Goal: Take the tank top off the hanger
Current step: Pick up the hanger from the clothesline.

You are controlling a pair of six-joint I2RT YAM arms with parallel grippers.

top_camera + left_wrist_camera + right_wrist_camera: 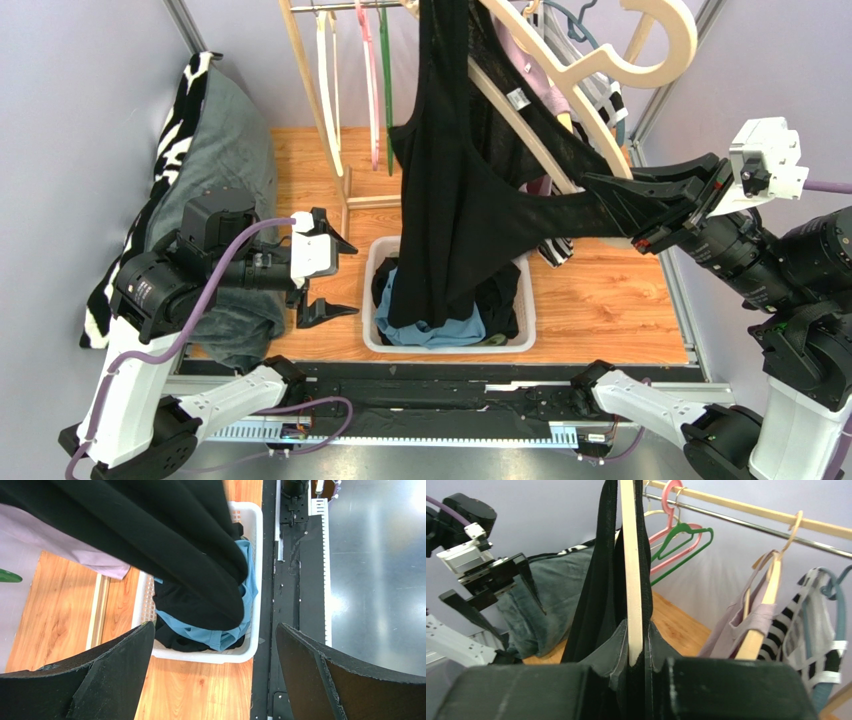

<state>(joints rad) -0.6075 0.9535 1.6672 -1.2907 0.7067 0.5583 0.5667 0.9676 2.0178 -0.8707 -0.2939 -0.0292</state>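
Tank top (450, 200) hangs long-axis vertical on the hanger (631, 580), hem above the basket (248, 515). My right gripper (610, 200) is clamped on the hanger's low end through the fabric. Left gripper (352, 278) is wide open and empty just left of the cloth.

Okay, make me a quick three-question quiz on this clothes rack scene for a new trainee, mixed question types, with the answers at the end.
1. True or false: the lower end of the black tank top hangs over the white basket.
2. Pick one. The left hand is: A) wide open and holding nothing; B) shut on the tank top; C) shut on the basket's rim.
3. Short answer: what stiff thing does the right hand clamp along with the fabric?

Key
1. True.
2. A.
3. The wooden hanger, with black fabric on both sides of it.
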